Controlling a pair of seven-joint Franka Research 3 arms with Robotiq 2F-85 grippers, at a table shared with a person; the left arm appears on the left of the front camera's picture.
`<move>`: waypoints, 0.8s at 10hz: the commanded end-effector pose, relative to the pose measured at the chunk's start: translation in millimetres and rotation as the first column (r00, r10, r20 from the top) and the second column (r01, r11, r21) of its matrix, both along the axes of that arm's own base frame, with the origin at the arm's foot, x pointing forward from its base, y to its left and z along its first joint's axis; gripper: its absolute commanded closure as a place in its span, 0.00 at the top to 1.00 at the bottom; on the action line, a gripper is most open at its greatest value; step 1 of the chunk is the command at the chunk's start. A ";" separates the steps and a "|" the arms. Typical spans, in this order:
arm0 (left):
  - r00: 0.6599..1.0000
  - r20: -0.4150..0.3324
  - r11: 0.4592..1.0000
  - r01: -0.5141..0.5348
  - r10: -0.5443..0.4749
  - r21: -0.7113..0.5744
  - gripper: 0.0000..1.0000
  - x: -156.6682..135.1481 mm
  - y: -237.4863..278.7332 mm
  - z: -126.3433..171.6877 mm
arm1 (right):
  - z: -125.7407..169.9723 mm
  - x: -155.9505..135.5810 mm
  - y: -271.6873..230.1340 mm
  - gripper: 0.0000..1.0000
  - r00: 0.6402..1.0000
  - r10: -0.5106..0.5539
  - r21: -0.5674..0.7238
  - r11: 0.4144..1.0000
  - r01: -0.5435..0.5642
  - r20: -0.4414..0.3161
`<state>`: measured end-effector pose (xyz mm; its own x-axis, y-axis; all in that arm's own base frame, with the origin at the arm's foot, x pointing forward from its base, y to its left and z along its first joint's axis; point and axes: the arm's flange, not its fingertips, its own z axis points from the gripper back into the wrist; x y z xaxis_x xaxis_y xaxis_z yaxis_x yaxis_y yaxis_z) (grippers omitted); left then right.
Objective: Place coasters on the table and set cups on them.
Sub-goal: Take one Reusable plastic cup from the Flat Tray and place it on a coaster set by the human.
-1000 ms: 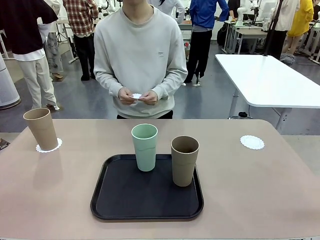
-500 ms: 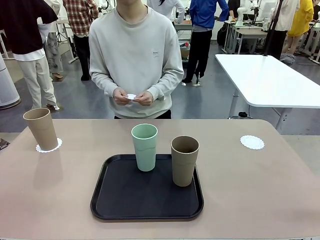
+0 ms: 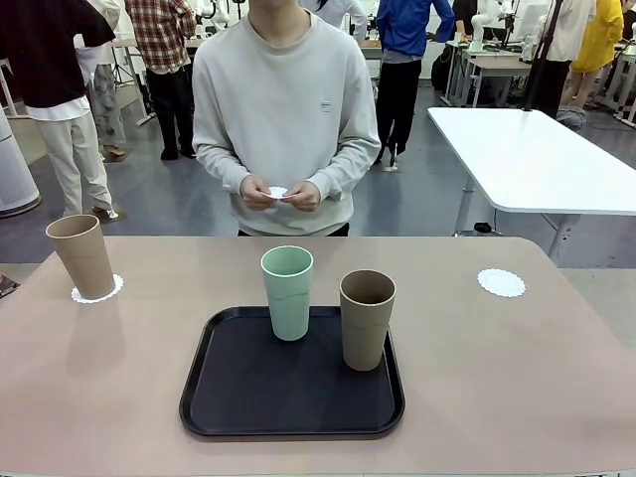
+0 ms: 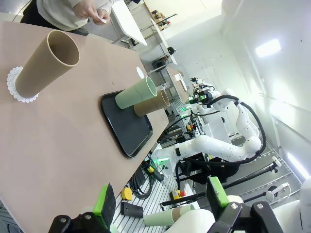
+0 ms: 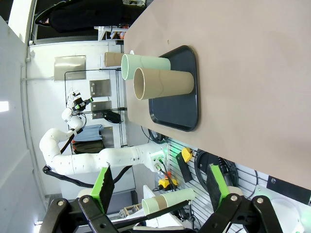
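One tan cup (image 3: 82, 256) stands on a white coaster (image 3: 97, 290) at the table's (image 3: 517, 378) far left. The mint green cup (image 3: 287, 292) and the second tan cup (image 3: 367, 319) stand upright on the black tray (image 3: 292, 376). A bare coaster (image 3: 501, 282) lies at the far right. The person at the far side holds a third coaster (image 3: 277, 193) in both hands above the table edge. My left gripper (image 4: 160, 199) is open over the table's left end, with the tan cup (image 4: 48, 63) ahead. My right gripper (image 5: 160, 187) is open, off the right end, facing the tray's cups (image 5: 163, 82).
The tray takes up the middle front of the table. A white table (image 3: 537, 159) stands behind at the right. Other people stand in the background. Bare tabletop lies between the tray and each coaster.
The person has swayed slightly to the right, hands still holding the coaster at the waist. Cups, coasters and tray have not moved.
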<state>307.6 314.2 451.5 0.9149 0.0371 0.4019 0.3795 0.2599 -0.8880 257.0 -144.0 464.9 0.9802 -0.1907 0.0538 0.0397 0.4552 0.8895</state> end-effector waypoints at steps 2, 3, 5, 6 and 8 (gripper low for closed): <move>1.000 0.001 1.000 0.000 0.000 -0.012 1.00 -1.8 0.9 0.7 | 11.6 16.4 10.6 1.00 0.988 0.087 -0.107 0.992 -0.073 0.127; 1.000 0.001 1.000 0.000 0.000 -0.012 1.00 -1.8 0.9 0.7 | 20.6 40.1 32.9 1.00 0.958 0.150 -0.287 0.955 -0.076 0.245; 1.000 0.001 1.000 0.000 0.000 -0.012 1.00 -1.8 0.9 0.7 | 30.1 90.7 90.7 1.00 0.877 0.359 -0.584 0.803 -0.116 0.320; 1.000 0.001 1.000 0.000 0.000 -0.012 1.00 -1.8 0.9 0.7 | 28.7 107.1 132.1 1.00 0.769 0.533 -0.678 0.712 -0.182 0.353; 1.000 0.001 1.000 0.000 0.000 -0.012 1.00 -1.8 0.9 0.7 | 10.3 104.4 208.8 1.00 0.541 0.771 -0.808 0.532 -0.255 0.336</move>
<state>307.8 314.1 450.9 0.9154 0.0373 0.4008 0.3785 0.2586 -0.8887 357.9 56.0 500.2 0.7189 0.5226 0.4583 -0.6743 0.6844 0.2772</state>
